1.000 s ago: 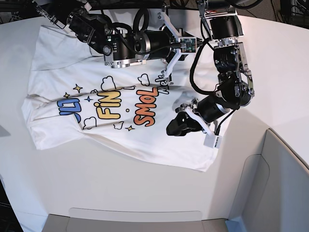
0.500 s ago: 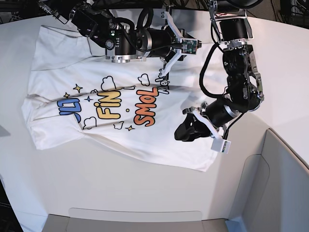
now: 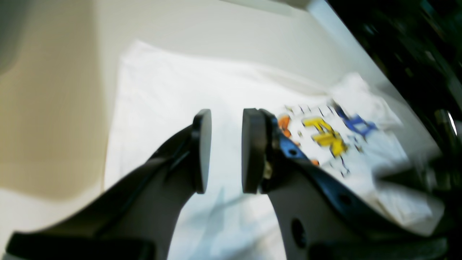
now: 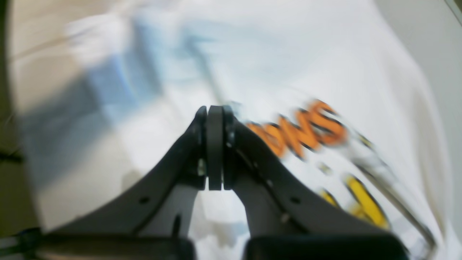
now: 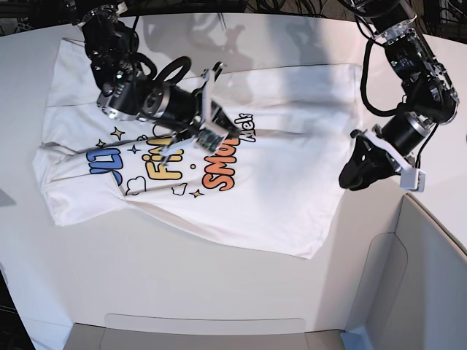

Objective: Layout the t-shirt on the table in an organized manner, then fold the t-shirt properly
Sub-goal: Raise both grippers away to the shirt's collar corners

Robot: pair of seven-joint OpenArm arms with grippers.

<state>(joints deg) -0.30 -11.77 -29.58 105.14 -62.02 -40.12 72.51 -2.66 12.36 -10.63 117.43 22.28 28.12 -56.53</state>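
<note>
The t-shirt (image 5: 219,182) lies print side up across the middle of the table (image 5: 182,284), mostly spread, though the sleeve at the base view's left is creased and the hem edge nearest the camera runs slanted. That suggests the layout step is not finished and folding has not begun.

The right gripper (image 5: 191,135) hangs over the printed lettering with its pads pressed together and nothing between them, so it appears to grip no cloth. The left gripper (image 5: 357,173) sits at the shirt's edge on the base view's right, jaws narrowly parted with bare cloth visible through the gap; it holds nothing. Its move up and away from the shirt suggests that it is withdrawing, not about to pull that edge straight.

The base view alone gives the whole shirt outline, both arms, and the grey panel (image 5: 430,284) at the corner. The left wrist view shows what it cannot: the clear gap between the two pads (image 3: 202,151). The right wrist view, though blurred, shows the jaws fully closed above the orange letters (image 4: 303,130)
</note>
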